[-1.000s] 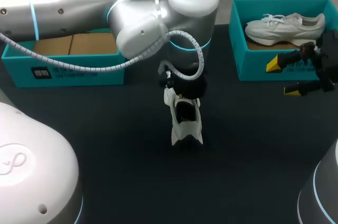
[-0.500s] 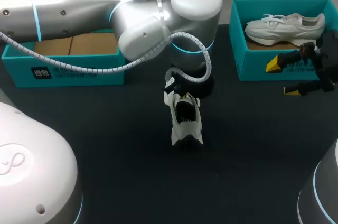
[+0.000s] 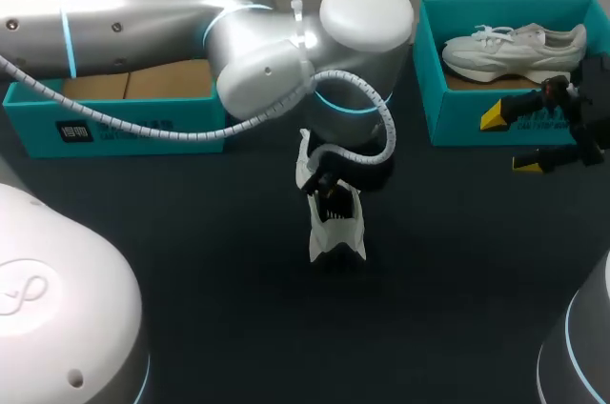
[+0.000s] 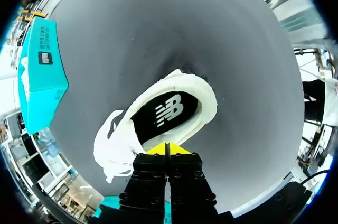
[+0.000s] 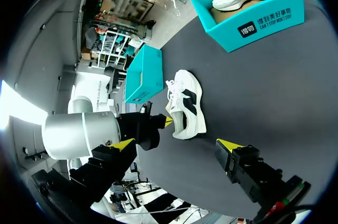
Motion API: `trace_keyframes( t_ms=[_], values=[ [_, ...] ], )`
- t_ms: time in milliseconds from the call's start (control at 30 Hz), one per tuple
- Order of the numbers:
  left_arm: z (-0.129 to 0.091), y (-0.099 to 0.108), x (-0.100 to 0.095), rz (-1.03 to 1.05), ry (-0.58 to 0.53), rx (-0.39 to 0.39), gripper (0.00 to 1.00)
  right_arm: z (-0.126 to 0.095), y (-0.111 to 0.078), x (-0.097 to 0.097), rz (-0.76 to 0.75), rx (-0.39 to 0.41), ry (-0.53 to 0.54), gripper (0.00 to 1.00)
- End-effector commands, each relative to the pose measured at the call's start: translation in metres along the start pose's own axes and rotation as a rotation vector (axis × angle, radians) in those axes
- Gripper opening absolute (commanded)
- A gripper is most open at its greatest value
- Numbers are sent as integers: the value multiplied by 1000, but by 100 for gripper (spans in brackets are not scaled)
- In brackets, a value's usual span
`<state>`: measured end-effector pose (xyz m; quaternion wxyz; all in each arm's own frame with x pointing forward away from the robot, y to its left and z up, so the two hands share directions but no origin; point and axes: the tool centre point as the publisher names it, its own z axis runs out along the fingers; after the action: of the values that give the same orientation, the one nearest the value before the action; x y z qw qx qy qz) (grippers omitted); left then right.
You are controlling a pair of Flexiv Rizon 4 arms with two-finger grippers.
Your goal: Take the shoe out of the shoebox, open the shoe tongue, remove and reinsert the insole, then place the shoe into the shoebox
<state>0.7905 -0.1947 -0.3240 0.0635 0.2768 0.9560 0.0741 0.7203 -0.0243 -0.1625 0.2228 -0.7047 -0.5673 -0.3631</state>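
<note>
Your left gripper (image 4: 166, 149) hung over the white lace-up shoe (image 4: 158, 115) — fingers pinched together — its heel toward the black table's (image 4: 158, 34) near edge.

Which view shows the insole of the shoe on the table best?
The left wrist view: it looks straight into the shoe, the black insole exposed. The head view gives only a dark opening by the left arm. The right wrist view shows the shoe's side, no insole.
</note>
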Motion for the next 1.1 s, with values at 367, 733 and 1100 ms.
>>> trace_keyframes(
  t_ms=[367, 733, 1100],
  values=[
    [-21, -13, 17, -386, 96, 89, 0, 0, -1, 0, 1, -2, -3, 100],
    [-37, -33, 35, -337, 80, 119, 0, 0, -1, 0, 1, -2, -3, 100],
    [-22, -49, 43, -417, 57, 97, 100, 0, -1, 0, 1, -2, -3, 100]
  ],
)
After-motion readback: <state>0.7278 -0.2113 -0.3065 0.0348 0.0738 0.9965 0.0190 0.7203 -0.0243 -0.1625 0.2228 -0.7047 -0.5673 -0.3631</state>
